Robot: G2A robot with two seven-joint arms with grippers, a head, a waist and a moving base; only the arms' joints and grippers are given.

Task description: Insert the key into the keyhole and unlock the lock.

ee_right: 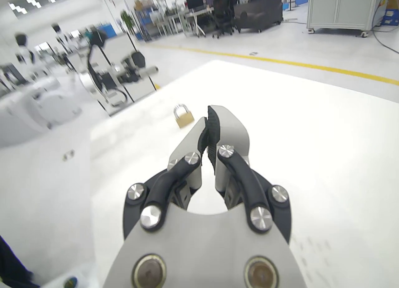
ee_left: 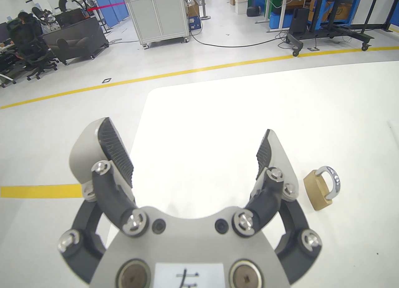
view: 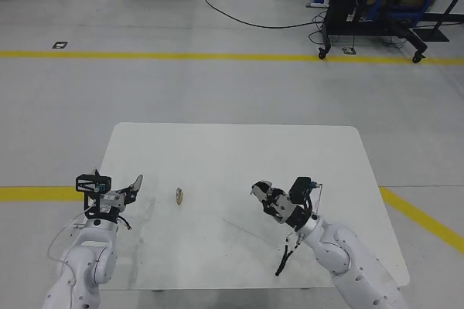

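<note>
Lock (view: 179, 196) is found standing on the white bench (view: 240, 154), left of centre and in the near half, well in from every edge. Brass body and silver shackle are seen in the left wrist view (ee_left: 322, 189); the shackle is turned upward. White bench surface is seen on all sides of the lock.

Left tool (view: 133, 188) is held at the bench's left edge, near the lock but apart from it. Its fingers (ee_left: 113, 149) are spread wide. In its own view (ee_left: 187, 133) one finger is seen against the edge line and floor (ee_left: 62, 121), the other over the bench, just beside the lock.

Right tool (view: 259, 189) is held over the bench right of centre, well apart from the lock and well in from the right and near edges. It is closed, pads pressed together (ee_right: 207, 117). The lock (ee_right: 184, 117) is seen just past its fingertips in the right wrist view.
</note>
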